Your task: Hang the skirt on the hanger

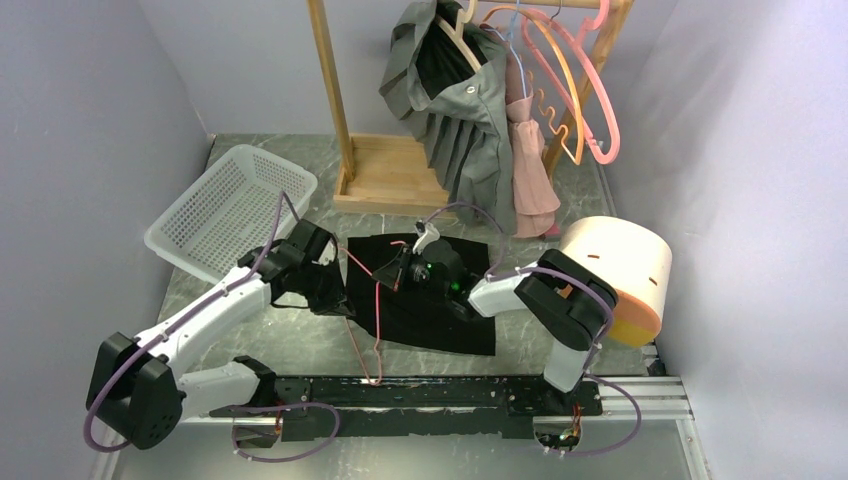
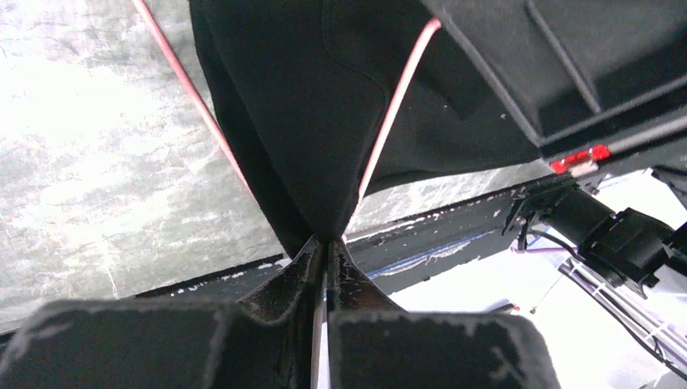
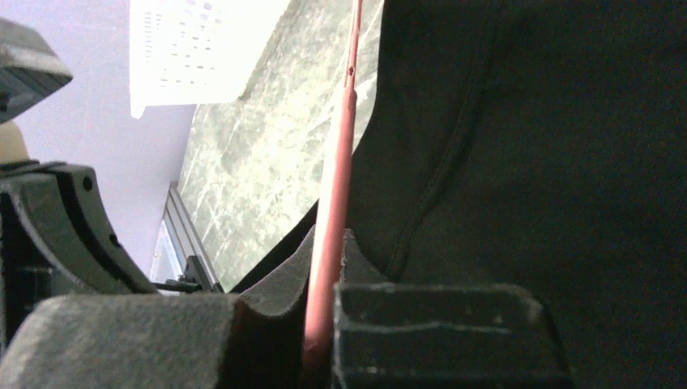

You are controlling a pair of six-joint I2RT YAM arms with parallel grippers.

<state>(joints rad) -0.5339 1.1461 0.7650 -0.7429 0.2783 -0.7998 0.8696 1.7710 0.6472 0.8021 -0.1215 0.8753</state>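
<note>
The black skirt (image 1: pixel 440 310) lies flat on the marble table in front of the rack. A thin pink hanger (image 1: pixel 376 300) lies across its left side, one shoulder end toward the arm bases. My left gripper (image 1: pixel 338 296) is shut on the skirt's left edge; in the left wrist view the cloth (image 2: pixel 324 121) is pinched to a point between the jaws (image 2: pixel 327 243), with the pink hanger wire (image 2: pixel 389 130) beside it. My right gripper (image 1: pixel 400 272) is shut on the hanger's pink bar (image 3: pixel 332 235), with the skirt (image 3: pixel 526 146) right behind it.
A wooden clothes rack (image 1: pixel 390 175) stands at the back with a grey dress (image 1: pixel 460 110), a pink garment (image 1: pixel 530 170) and spare pink and orange hangers (image 1: pixel 580 90). A white mesh basket (image 1: pixel 230 210) sits back left. A round cream tub (image 1: pixel 620 270) lies at right.
</note>
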